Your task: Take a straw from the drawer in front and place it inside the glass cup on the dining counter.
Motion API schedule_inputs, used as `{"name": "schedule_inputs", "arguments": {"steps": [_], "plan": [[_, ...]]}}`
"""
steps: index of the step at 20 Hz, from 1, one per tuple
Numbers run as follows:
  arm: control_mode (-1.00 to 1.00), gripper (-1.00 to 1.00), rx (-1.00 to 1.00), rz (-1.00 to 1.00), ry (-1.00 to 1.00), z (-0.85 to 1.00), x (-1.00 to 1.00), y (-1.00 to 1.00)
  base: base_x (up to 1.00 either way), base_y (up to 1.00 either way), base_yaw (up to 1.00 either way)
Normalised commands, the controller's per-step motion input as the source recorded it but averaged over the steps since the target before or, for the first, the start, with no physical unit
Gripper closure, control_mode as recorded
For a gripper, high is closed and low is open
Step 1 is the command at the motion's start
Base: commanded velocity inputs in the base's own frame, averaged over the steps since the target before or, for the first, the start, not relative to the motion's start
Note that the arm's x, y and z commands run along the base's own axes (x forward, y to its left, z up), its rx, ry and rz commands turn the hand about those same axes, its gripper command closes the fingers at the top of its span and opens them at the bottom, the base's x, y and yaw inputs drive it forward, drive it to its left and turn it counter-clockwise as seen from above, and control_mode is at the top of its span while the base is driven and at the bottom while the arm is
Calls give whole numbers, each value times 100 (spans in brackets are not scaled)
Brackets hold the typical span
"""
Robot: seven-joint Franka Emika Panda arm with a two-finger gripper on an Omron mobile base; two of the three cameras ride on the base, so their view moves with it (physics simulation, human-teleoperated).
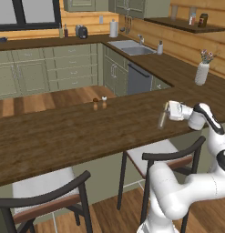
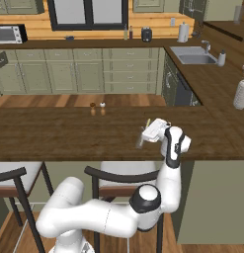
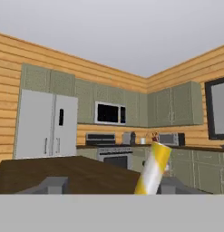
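Note:
My gripper [image 1: 171,110] hovers sideways just above the glass cup [image 1: 162,120], a faint clear tumbler near the front right of the dark-brown dining counter [image 1: 63,136]. The pale yellow straw [image 1: 166,106] stands tilted at the cup's mouth, its lower end inside the glass. In the hand view the straw [image 3: 152,174] leans close to the right fingertip [image 3: 173,184], and the jaws stand wide apart, open. From the right base view the gripper [image 2: 151,129] is right of and above the cup [image 2: 140,140], with the straw [image 2: 147,122] poking up. Which far cabinet front is the drawer I cannot tell.
Two small shakers [image 1: 99,103] stand further back on the dining counter. Black-framed chairs [image 1: 173,157] sit under its near edge by my arm. A white vase [image 1: 201,73] stands on the right worktop, beyond it the sink [image 1: 132,48].

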Motion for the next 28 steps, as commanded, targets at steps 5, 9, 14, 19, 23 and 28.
{"name": "schedule_inputs", "arguments": {"steps": [5,9,14,19,23,28], "plan": [[-100,-100,-9,0,-24,2,-5,42,0,0,0],[-100,-100,-19,0,-30,7,-12,75,0,0,0],[-100,-100,-16,0,-44,21,-44,57,0,0,0],[-100,-100,-2,0,-48,28,-72,4,0,0,0],[-100,-100,0,0,-40,24,-43,-18,0,0,0],[-100,-100,0,0,-39,62,22,6,0,0,0]]}}
